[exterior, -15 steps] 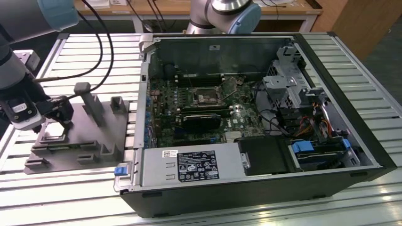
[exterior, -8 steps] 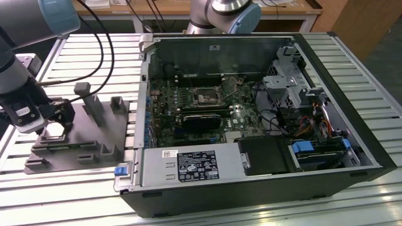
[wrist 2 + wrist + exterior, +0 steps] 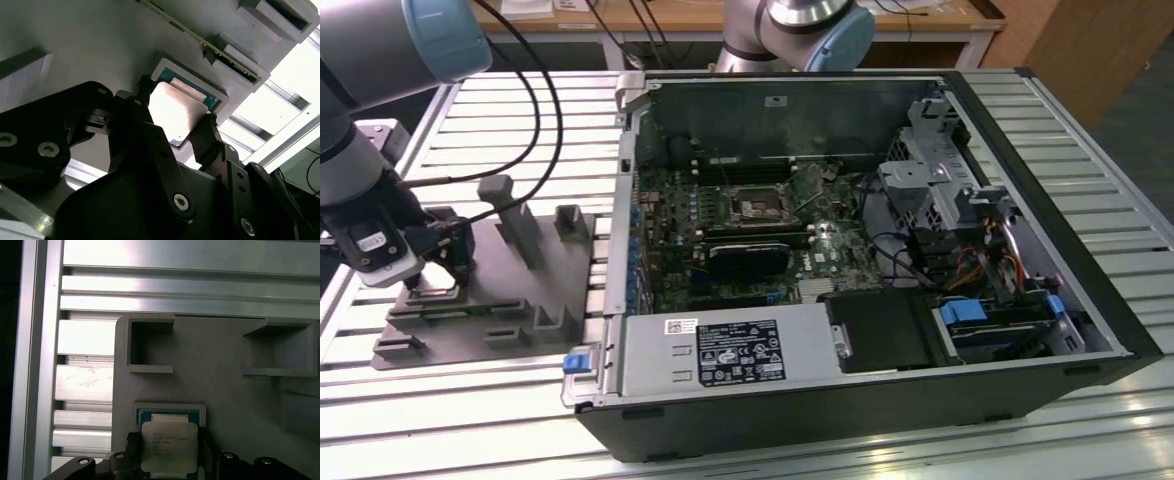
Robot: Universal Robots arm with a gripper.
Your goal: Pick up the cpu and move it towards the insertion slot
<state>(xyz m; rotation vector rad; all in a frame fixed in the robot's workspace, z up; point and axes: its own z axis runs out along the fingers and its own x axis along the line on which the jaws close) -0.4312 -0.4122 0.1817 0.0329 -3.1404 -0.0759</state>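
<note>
Black fingers [image 3: 206, 137] straddle the cpu [image 3: 177, 112] at two opposite edges, still in its recess in the grey holder [image 3: 220, 405] (lid print you can't read). Your insertion slot [image 3: 758, 207] sits well apart, inside the open computer case [image 3: 774, 120].

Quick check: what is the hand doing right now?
Hand: closing on the cpu, fingers at two opposite edges, at the grey tray.

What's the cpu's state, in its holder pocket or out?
In, apparently: in both wrist views the cpu lies within the raised frame of the grey holder, the pincer straddling it. Slightly lifted or not: cannot tell.
</note>
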